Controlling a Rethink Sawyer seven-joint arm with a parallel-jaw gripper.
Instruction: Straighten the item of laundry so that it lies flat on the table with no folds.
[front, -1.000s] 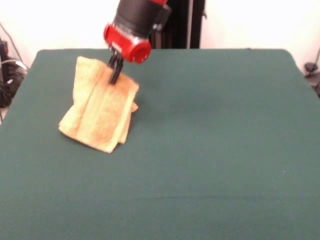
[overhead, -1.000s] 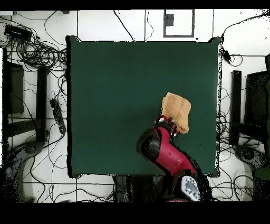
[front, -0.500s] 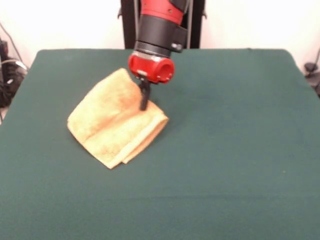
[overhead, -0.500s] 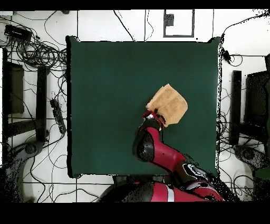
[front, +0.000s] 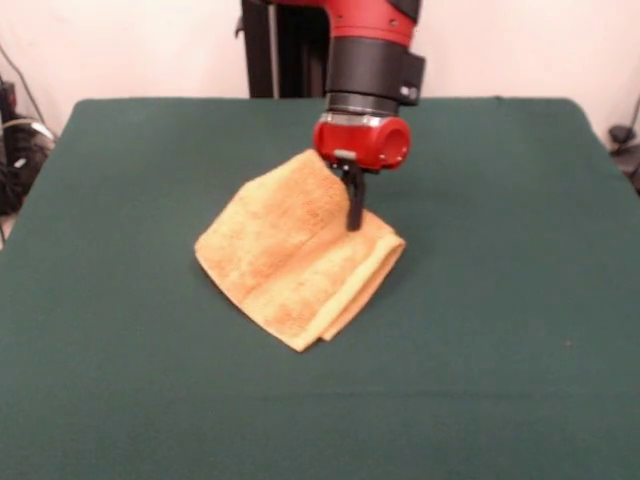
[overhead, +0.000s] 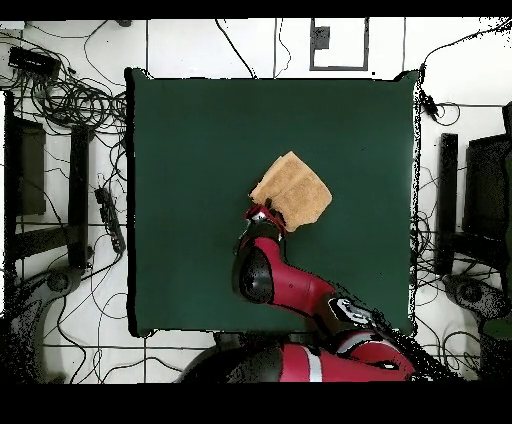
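Your gripper (front: 353, 205) dragged the towel (front: 296, 250) from the table's (front: 500, 300) edge toward the middle — fingers pinched on its near edge. It's doubled over though, so no unfolding yet.
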